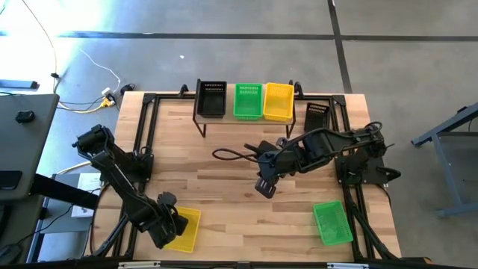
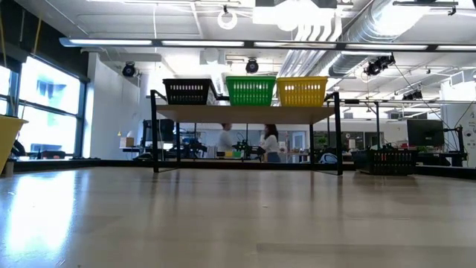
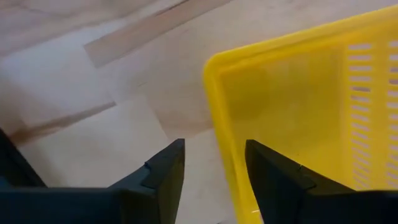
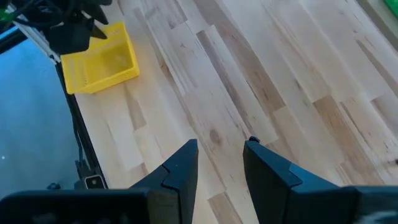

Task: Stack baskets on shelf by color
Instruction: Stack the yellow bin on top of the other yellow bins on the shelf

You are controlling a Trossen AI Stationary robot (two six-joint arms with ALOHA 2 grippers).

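A: Which arm is nearer the loose yellow basket [image 1: 183,229]?

B: The left gripper [image 3: 214,171], at the worktop's [image 1: 231,179] near-left corner. Its jaws stand apart, astride the basket's rim, not clamped.

A: And the right gripper [image 1: 264,185]?

B: Mid-worktop, jaws parted and empty, well apart from the green basket [image 1: 332,222].

A: The shelf [image 2: 249,113]?

B: Farthest away, lengthwise along the back edge.

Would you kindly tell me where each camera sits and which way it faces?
High: overhead, looking down; both arms, shelf visible.
Low: tabletop height, facing the shelf; no arm visible.
Left wrist: past left pincer straddling the yellow basket rim.
Right wrist: past open right pincer, over bare wood; shares that yellow basket.
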